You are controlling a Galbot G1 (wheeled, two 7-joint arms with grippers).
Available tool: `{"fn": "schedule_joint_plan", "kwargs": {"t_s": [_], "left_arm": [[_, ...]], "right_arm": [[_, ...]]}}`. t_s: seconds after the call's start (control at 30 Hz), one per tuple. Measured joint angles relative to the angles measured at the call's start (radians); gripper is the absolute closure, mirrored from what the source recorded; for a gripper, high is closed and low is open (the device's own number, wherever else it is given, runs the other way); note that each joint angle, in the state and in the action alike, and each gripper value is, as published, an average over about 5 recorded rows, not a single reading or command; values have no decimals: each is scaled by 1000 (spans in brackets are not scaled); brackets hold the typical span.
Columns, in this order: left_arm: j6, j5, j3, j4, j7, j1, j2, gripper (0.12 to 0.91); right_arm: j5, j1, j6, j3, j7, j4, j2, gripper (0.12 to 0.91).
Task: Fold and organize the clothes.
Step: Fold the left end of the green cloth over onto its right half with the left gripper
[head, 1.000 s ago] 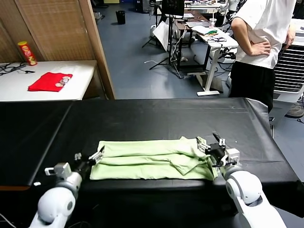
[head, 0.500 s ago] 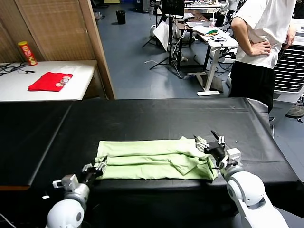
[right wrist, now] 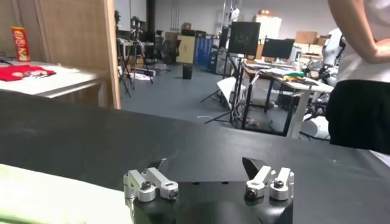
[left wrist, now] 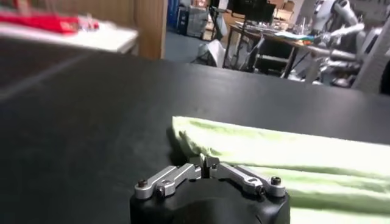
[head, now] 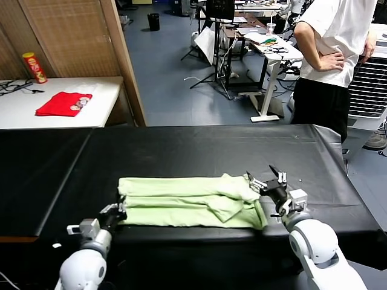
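T-shirt: thin, limp, light; pinch at edges. Left gripper clamped on its near-left hem; right gripper agape, empty, at its far-right end.

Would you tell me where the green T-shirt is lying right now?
In the head view, the green T-shirt lies folded near the black table's front edge, between both grippers.

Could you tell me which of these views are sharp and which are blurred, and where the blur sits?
Head view: evenly lit and sharp across the green T-shirt and black table. Left wrist view: soft overall, the background smeared, the left gripper and shirt edge clearer. Right wrist view: the right gripper and room are fairly crisp; the near shirt corner is blurred.
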Motion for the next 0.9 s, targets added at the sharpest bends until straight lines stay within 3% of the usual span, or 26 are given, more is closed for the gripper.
{"fn": "schedule_joint_plan", "kwargs": {"t_s": [0.2,0.4,0.63,0.9], "left_arm": [[-27,134,-61,-19,-3,28,116,877],[19,77,-80,-92,-23,59,174,877],[76,-57,50,-192,-64,32,83,877],[120,-198,284,-174,-116,-65,-86,877]], "right_arm": [[-10,-10,2,1,1,4,14,227],[-37,-20,2,-3,1,0,31,227],[-67,-47,1,20,3,9,35,227],[-91,-93,3,72,4,17,38,227]]}}
